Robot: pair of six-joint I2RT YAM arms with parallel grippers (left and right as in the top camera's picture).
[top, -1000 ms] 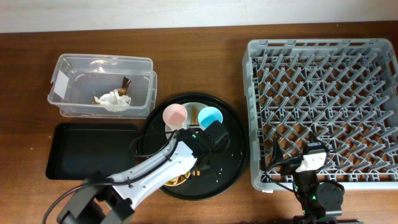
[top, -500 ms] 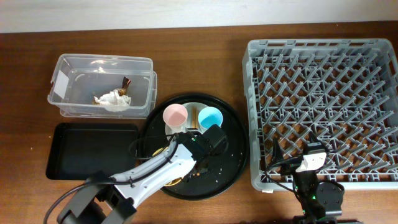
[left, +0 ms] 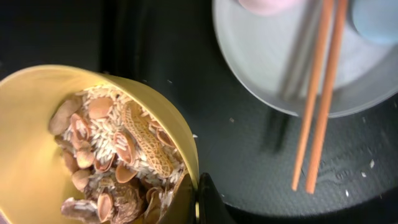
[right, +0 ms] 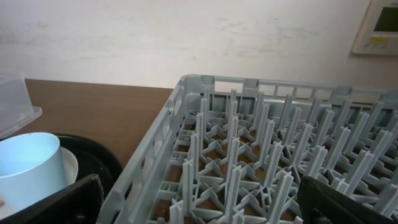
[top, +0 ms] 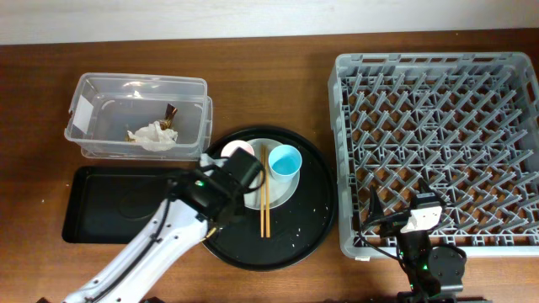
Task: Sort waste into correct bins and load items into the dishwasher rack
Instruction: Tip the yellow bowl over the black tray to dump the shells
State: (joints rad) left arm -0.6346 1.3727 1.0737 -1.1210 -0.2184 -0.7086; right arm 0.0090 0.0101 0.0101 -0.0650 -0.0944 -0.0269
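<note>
My left gripper [left: 194,200] is shut on the rim of the yellow bowl [left: 31,137], which holds beige food scraps [left: 118,155] with rice and shells. Overhead, this gripper [top: 221,200] hovers over the left side of the round black tray [top: 312,220] and hides the bowl. The grey-white plate [top: 282,189] carries wooden chopsticks [top: 264,198], with the blue cup [top: 285,162] and a partly hidden pink cup [top: 235,150] also on it. The clear tub [top: 101,101] holds the tissue [top: 152,135] and the wrapper [top: 171,112]. My right gripper [top: 418,220] is open at the rack's [top: 438,84] front-left corner.
The shallow black rectangular tray [top: 118,202] lies left of the round tray, just below the clear tub. The rack [right: 249,155] fills the right wrist view, with the blue cup [right: 28,168] at its left. Small crumbs speckle the round tray.
My left arm has swung left and up with the yellow bowl, uncovering the plate and chopsticks. The right arm has not moved.
</note>
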